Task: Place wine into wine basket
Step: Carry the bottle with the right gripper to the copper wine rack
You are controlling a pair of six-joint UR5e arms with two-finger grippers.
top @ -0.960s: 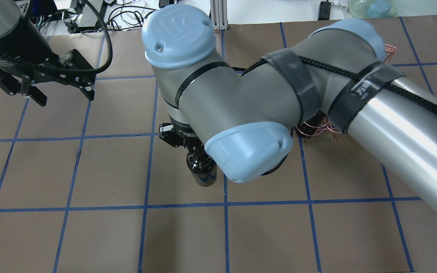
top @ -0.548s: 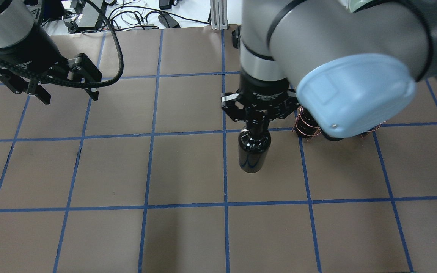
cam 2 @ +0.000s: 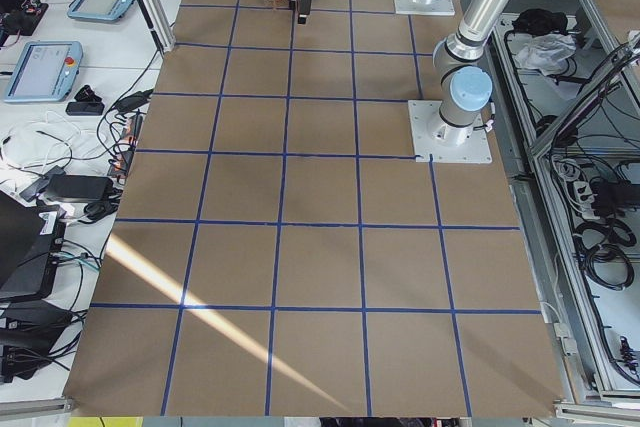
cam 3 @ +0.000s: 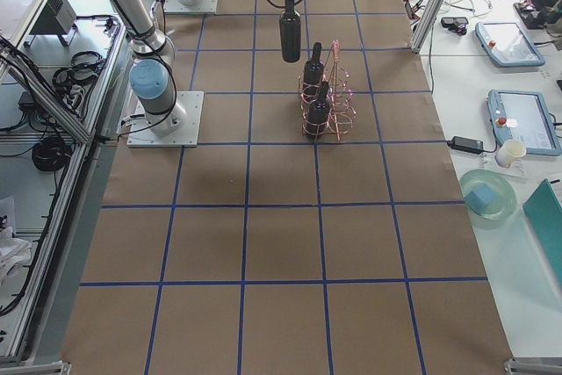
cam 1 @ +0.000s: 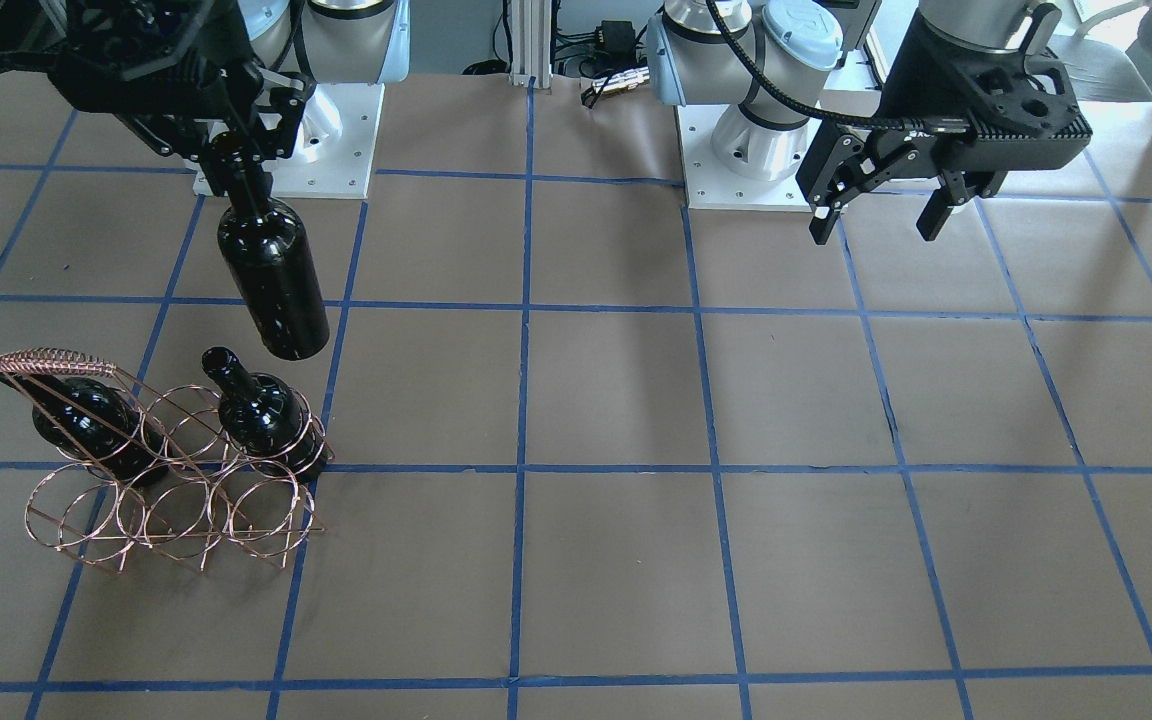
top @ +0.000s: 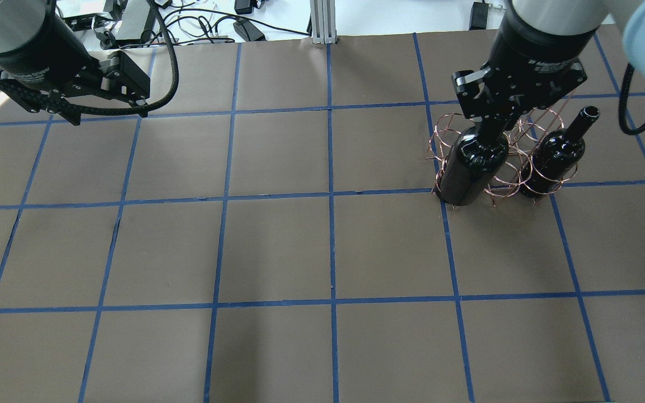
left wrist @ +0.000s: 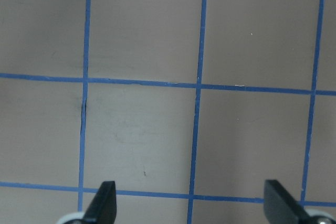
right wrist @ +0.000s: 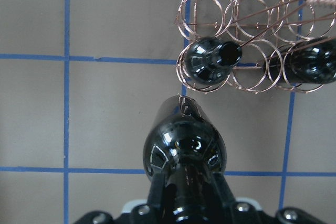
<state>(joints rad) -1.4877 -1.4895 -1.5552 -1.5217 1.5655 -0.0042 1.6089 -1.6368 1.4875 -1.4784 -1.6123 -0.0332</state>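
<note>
My right gripper point(cam 1: 236, 170) is shut on the neck of a near-black wine bottle point(cam 1: 274, 280). The bottle hangs upright in the air just beside the copper wire basket point(cam 1: 54, 360), on the robot's side of it. In the overhead view the held bottle point(top: 472, 165) overlaps the basket's left end point(top: 444, 124). Two look-alike bottles point(cam 1: 86, 425) point(cam 1: 261, 420) stand in the basket's end rings; the right wrist view shows the ring between them point(right wrist: 252, 72) empty. My left gripper point(cam 1: 876, 228) is open and empty, far away above the table.
Brown table cover with blue tape grid. The arm bases point(cam 1: 286, 150) point(cam 1: 746, 150) are bolted at the robot's side. Cables and boxes point(top: 210, 28) lie beyond the far edge. Screens and a green bowl point(cam 3: 487, 195) sit on the side bench.
My right arm has carried the held bottle from the table's middle to the right and farther away, up to the basket. My left gripper has drifted slightly back, still open.
</note>
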